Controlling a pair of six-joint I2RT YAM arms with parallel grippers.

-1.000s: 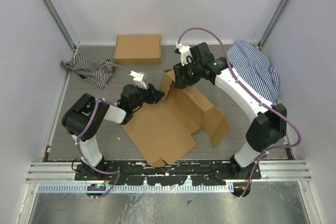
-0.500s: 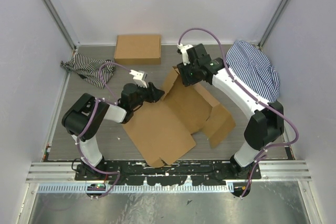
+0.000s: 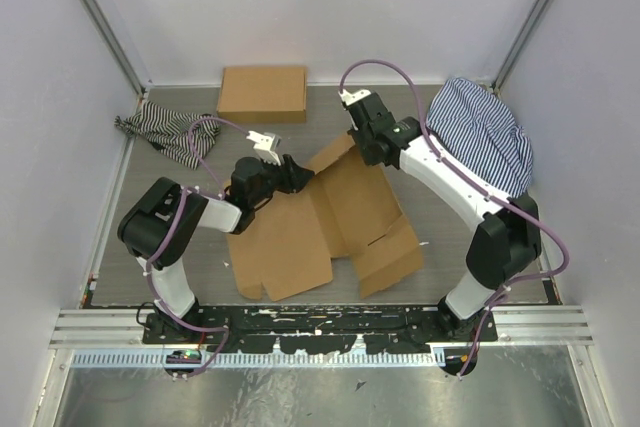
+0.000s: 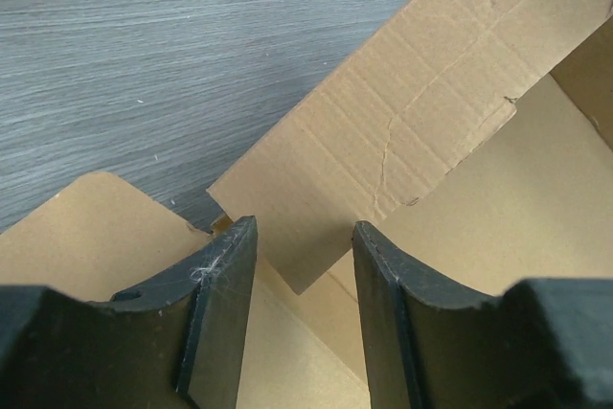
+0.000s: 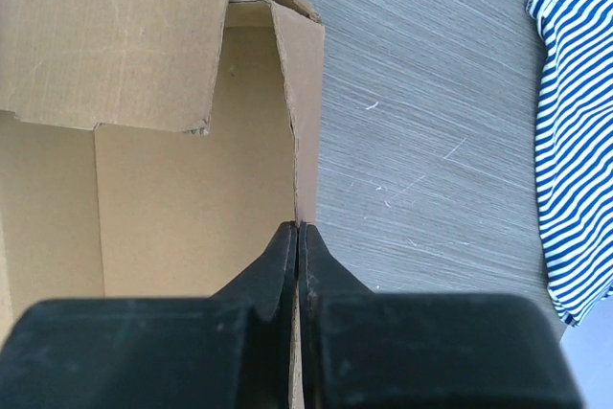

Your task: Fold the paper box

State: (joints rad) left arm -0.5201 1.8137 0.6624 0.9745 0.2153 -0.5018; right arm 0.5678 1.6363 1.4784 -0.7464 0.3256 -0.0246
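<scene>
Grey wood-grain table (image 3: pixel 440 237) inside white walls, viewed from above. The paper box (image 3: pixel 300 237) lies in the centre of the frame as an opened, mostly flat sheet between my two arms. My right gripper (image 5: pixel 298 229) is clenched on the thin edge of a side wall at the sheet's upper right; I judge this grip holds that wall raised so the neighbouring flap can be turned in. My left gripper (image 4: pixel 305 237) has its fingers spread with nothing clamped. It hovers over the upper-left flap, probably placed to press or catch it. A second closed box (image 3: pixel 263 93) sits at upper centre, well apart, and a striped cloth (image 3: pixel 485 132) lies at the right.
</scene>
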